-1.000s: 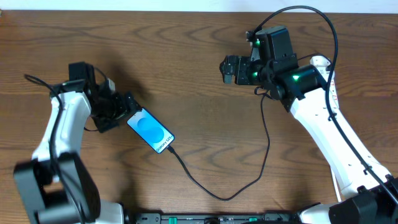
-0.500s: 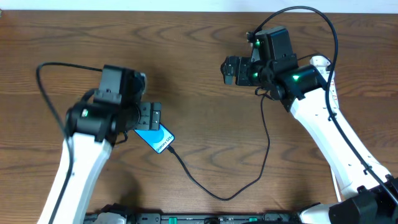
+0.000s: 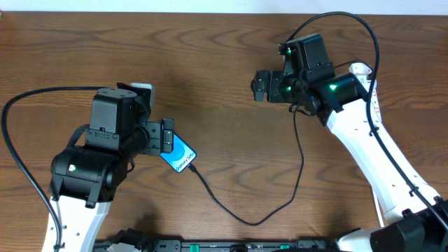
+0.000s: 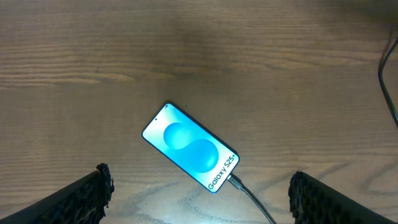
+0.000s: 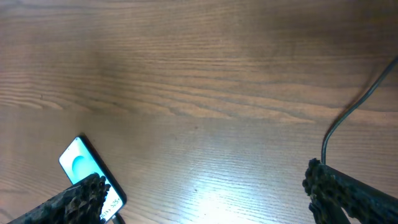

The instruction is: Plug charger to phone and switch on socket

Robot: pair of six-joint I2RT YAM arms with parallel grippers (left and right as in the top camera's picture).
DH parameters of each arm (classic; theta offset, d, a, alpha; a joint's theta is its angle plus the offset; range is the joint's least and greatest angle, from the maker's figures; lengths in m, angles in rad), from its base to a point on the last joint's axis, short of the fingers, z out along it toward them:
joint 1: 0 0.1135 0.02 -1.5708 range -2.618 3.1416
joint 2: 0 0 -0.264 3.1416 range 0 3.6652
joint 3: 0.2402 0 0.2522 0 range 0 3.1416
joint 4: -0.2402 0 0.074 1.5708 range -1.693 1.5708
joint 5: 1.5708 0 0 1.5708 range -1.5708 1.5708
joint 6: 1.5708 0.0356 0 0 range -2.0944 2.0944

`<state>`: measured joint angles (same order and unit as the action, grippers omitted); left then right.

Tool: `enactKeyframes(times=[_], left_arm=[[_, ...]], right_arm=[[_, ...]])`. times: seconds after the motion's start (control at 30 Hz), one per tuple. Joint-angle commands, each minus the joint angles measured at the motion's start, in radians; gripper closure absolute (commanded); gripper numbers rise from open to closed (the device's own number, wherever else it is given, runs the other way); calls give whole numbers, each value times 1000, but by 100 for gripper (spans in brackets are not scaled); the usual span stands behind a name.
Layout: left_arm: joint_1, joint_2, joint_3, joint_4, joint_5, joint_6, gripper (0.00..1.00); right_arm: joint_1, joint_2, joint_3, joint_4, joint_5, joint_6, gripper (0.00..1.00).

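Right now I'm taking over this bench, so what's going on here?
The phone lies face up on the table, with the charger apparently plugged into its bottom edge. The left end effector hovers open high above the phone, holding nothing. The right end effector hangs open over bare wood farther off, also empty. The socket is partly hidden behind the right arm, so its switch can't be judged.
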<state>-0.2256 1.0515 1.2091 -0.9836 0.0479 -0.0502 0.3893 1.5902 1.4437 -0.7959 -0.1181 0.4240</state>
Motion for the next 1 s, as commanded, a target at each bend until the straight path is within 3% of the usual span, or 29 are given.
enactKeyframes(times=[0.0,0.23,0.4,0.73,0.97], left_arm=[[-3,2,19,1,-15,13,7],[-3,2,19,1,-15,13,8],[-3,2,19,1,-15,13,8],[-3,2,19,1,-15,13,8],[-3,2,19,1,-15,13,8]], right_arm=[[-2,-13,11,-6,8,-14,1],[-25,-14,16,-9,2,-27,1],[-130,-14,80,-108,-154,-134,1],[-517,-14,335,-399,-270,-336,1],[-808,6,357,-481,-312,-504,1]])
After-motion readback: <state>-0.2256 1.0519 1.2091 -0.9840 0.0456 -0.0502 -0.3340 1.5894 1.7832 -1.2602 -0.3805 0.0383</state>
